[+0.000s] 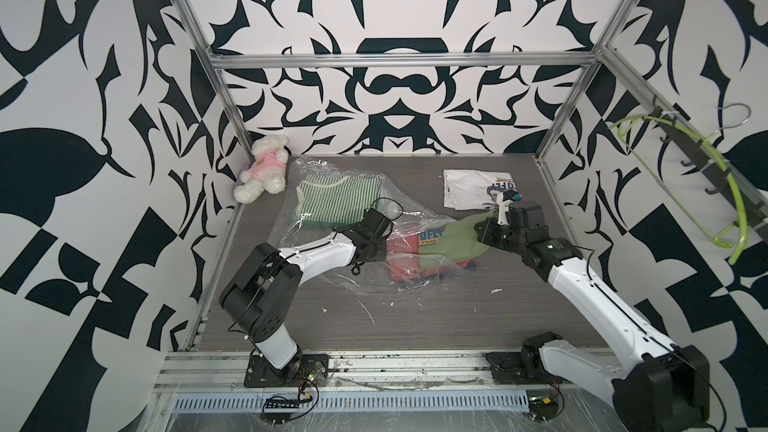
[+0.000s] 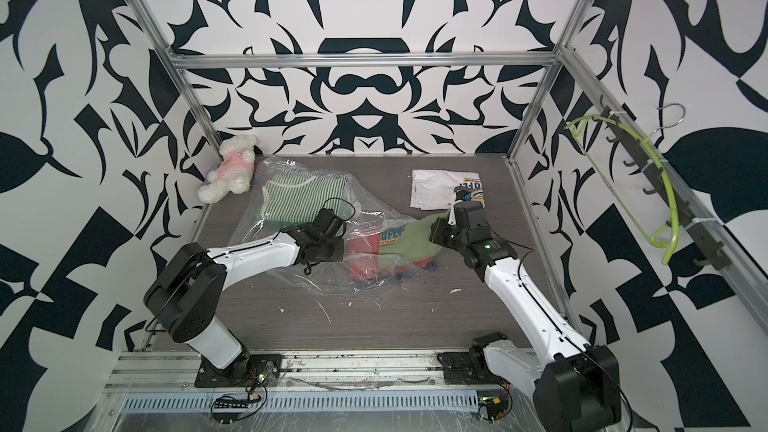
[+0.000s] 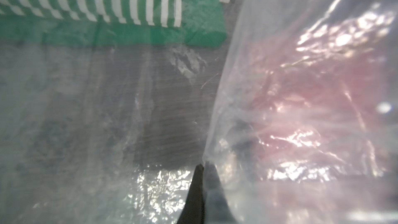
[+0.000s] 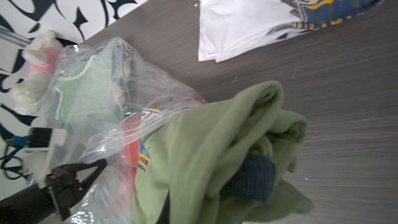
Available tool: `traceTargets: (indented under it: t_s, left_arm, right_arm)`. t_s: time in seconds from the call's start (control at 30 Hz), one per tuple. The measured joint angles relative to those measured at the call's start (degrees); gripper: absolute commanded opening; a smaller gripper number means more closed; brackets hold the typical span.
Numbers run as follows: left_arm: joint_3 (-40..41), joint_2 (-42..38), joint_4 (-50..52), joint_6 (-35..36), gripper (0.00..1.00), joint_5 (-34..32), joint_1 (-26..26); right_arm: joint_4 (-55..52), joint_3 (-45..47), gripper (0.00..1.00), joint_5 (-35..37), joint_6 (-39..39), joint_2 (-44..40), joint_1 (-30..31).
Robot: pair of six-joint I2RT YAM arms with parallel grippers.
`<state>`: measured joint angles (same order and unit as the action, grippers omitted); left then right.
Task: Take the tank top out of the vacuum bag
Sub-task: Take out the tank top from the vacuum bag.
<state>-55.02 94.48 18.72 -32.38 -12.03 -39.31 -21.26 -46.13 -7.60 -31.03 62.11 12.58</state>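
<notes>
The clear, crinkly vacuum bag lies across the middle of the table, its round white valve on top. My left gripper is shut, pinching the bag's plastic film near its mouth. An olive-green garment with a blue and yellow print, which I take for the tank top, sticks halfway out of the mouth. My right gripper is shut on its bunched end, the jaws buried in the cloth. A green-striped garment and a red one lie inside the bag.
A folded white shirt with a blue and yellow print lies at the back right. A white teddy bear in pink sits in the back left corner. A green hanger hangs on the right wall. Aluminium frame posts edge the table.
</notes>
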Motion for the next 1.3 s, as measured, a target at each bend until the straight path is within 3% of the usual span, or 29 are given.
traceTargets:
  t_s: [0.57, 1.0, 1.03, 1.1, 1.13, 1.2, 1.3]
  left_arm:
    - [2.73, -3.04, -0.04, 1.53, 0.00, 1.90, 4.66]
    - [3.10, -3.04, -0.07, 2.16, 0.00, 1.81, 5.86]
    - [3.15, -3.04, 0.00, 2.23, 0.00, 1.70, 6.08]
    - [3.30, -3.04, -0.02, 2.34, 0.00, 1.64, 6.38]
    - [3.37, -3.04, -0.02, 2.38, 0.00, 1.62, 6.51]
    - [3.52, -3.02, -0.02, 2.40, 0.00, 1.62, 6.62]
    - [3.54, -3.02, -0.07, 2.43, 0.00, 1.64, 6.64]
  right_arm:
    - [-11.93, -5.25, 0.00, 7.28, 12.63, 11.63, -15.34]
    - [-10.95, -6.10, 0.00, 12.00, 12.98, 20.00, -26.67]
    - [-10.80, -6.10, 0.06, 12.66, 12.90, 20.00, -27.15]
    - [-10.60, -6.12, 0.65, 13.27, 12.59, 19.71, -27.63]
    - [-10.64, -6.12, 0.89, 13.62, 12.26, 19.37, -27.78]
    - [-10.84, -6.12, 0.99, 13.94, 12.09, 18.14, -27.82]
    - [-11.80, -6.12, 0.99, 13.94, 11.93, 13.97, -27.80]
